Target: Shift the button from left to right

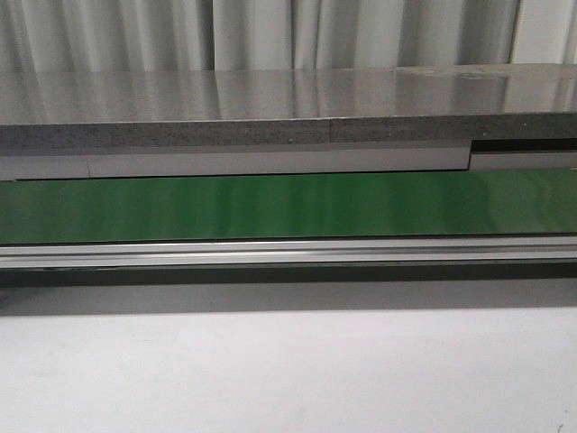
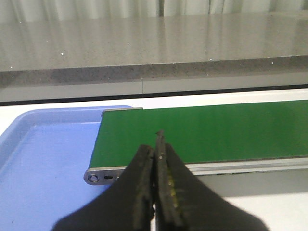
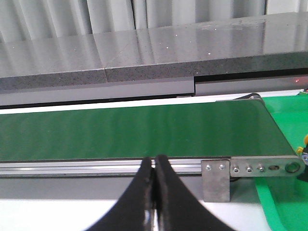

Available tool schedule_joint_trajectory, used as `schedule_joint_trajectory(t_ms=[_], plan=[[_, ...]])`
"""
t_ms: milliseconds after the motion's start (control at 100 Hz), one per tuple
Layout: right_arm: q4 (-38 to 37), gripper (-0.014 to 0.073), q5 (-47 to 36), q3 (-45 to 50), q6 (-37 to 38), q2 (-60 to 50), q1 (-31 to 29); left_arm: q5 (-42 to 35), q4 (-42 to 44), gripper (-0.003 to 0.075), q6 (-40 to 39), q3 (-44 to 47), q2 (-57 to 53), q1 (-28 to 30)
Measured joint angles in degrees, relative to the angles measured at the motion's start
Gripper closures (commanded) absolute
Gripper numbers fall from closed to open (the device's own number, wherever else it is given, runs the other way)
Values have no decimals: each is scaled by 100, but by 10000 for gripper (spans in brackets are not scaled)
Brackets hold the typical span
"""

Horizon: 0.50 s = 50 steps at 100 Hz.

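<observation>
Front view shows a bare green belt (image 1: pixel 288 206) with no button in sight, so neither clenched gripper, left (image 2: pixel 155 144) or right (image 3: pixel 155 163), is demonstrably nearer

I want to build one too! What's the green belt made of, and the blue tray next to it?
The belt looks like smooth rubber or plastic with a soft sheen. The tray looks like moulded plastic, matte, with rounded edges. Both are guesses from looks.

Pale pleated curtains (image 1: pixel 270 32) behind glossy grey speckled stone counter (image 1: pixel 270 95).
</observation>
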Motion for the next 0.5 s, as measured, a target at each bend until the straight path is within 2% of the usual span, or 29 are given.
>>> schedule_joint_trajectory(t_ms=[160, 310, 500], plan=[[0, 662, -11, 0, 0, 0, 0, -513, 36, 741, -163, 534, -219, 0], [0, 662, -12, 0, 0, 0, 0, -765, 247, 741, -662, 1002, -219, 0], [0, 662, -12, 0, 0, 0, 0, -1264, 330, 741, -894, 1043, -219, 0]])
